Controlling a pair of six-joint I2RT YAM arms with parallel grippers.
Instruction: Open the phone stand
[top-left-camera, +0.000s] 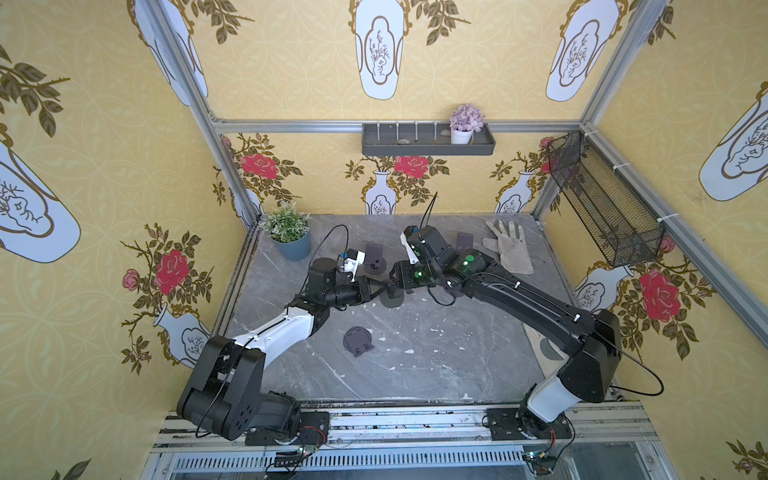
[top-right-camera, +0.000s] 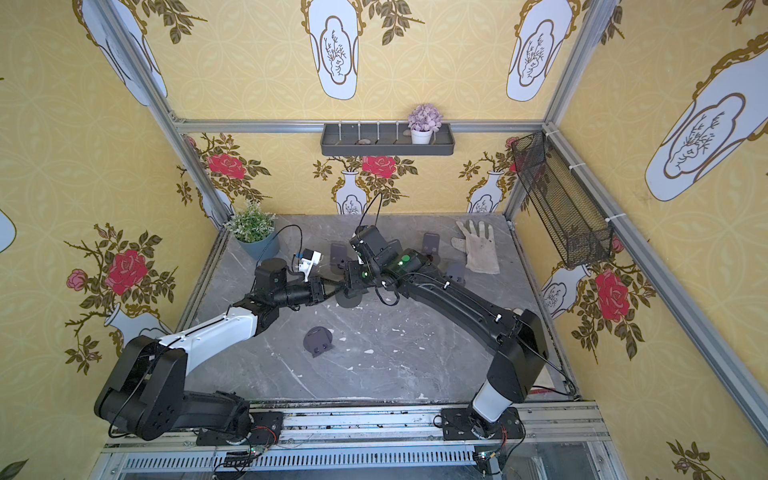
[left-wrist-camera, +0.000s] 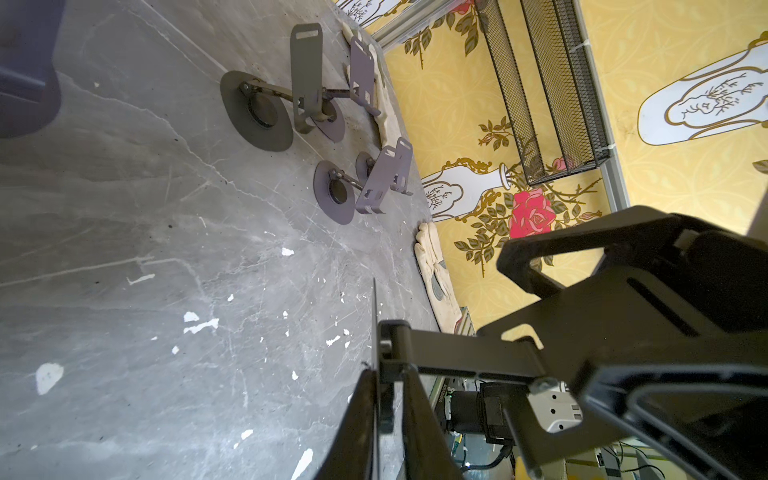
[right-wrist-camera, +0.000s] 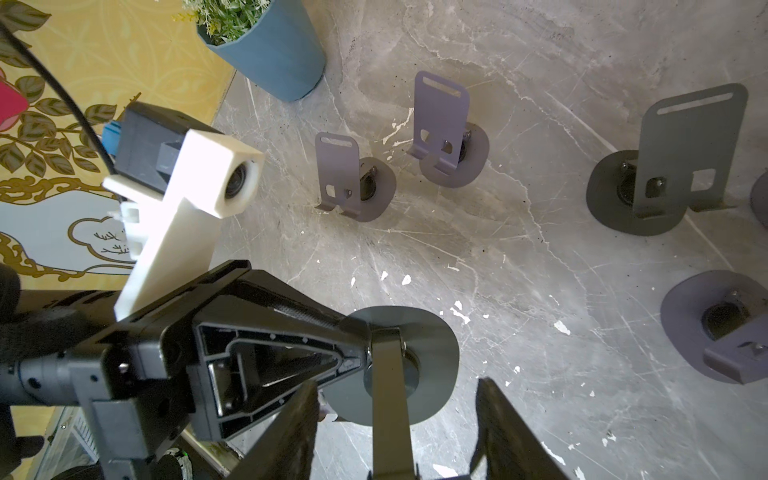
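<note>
Stand (top-left-camera: 390, 296) sits mid-table between both grippers, held well above the table (top-left-camera: 436, 357). Left gripper (left-wrist-camera: 386, 372): jaws narrow, pinching the base (right-wrist-camera: 434, 332) rim, likely to anchor it while the hinge is worked. Right gripper (right-wrist-camera: 397, 384): jaws part open, holding the phone plate by its sides. Judged next: swing it up.

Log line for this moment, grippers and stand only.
left gripper: shut on phone stand base rim | right gripper: closed on phone plate | stand: arm angled out from base
</note>
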